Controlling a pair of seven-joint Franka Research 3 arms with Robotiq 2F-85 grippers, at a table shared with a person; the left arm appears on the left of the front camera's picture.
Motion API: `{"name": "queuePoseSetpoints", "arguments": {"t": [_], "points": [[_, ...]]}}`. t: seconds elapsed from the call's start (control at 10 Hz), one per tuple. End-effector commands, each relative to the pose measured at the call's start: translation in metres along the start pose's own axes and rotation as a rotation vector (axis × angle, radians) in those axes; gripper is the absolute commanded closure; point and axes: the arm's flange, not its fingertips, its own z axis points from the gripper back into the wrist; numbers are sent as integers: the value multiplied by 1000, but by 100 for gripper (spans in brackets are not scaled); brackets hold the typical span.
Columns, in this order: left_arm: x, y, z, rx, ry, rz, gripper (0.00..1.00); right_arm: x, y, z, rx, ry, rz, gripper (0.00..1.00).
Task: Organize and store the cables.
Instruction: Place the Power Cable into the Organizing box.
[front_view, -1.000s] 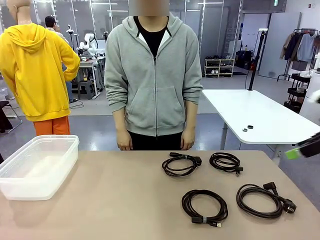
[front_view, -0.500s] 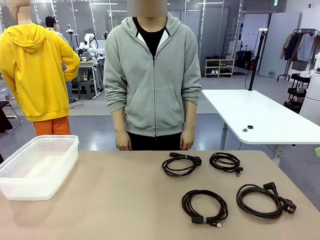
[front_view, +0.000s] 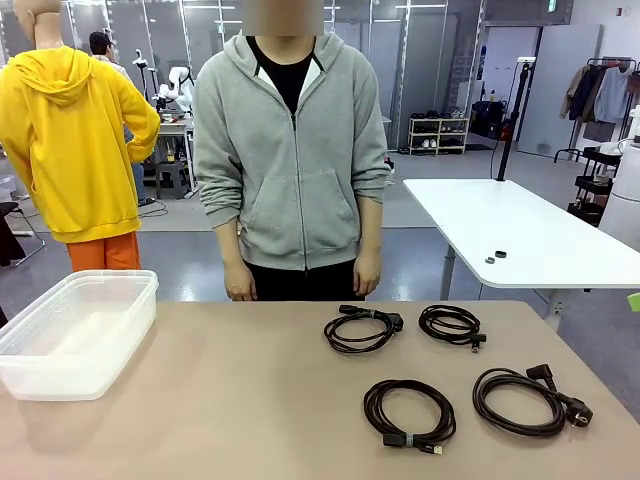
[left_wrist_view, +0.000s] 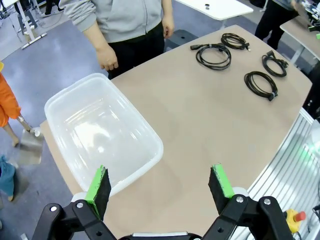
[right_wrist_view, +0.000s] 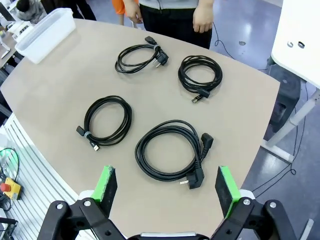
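Several cables lie as black coils on the right half of the tan table (front_view: 230, 400): two at the back (front_view: 365, 314) (front_view: 440, 331) and two nearer the front (front_view: 395, 438) (front_view: 480, 400). My right gripper (right_wrist_view: 166, 184) hangs open high above them, over the big coil with the angled plug (right_wrist_view: 194, 178). The other coils (right_wrist_view: 90, 117) (right_wrist_view: 159, 56) (right_wrist_view: 186, 80) lie farther off. High over the table's left end, my left gripper (left_wrist_view: 159, 183) is open, with the clear plastic bin (left_wrist_view: 155, 150) under it. A sliver of green pad (front_view: 635, 300) shows at the front view's right edge.
The clear bin (front_view: 140, 300) stands at the table's left end. A person in a grey hoodie (front_view: 290, 180) stands at the far side, hands (front_view: 240, 290) hanging by the table edge. A white table (front_view: 500, 230) stands behind to the right.
My right gripper has pulled back out of the front view's right edge, leaving a sliver of green. The person has shifted slightly to the left. The cables and bin have not moved.
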Motion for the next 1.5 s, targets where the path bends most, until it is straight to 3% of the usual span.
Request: {"name": "queuePoseSetpoints", "arguments": {"t": [0.0,1.4], "points": [[0,0,-2,-12,-2,-5,0,-2,-1,1,8,-4,17,0],[0,0,-2,-12,-2,-5,0,-2,-1,1,8,-4,17,0]]}}
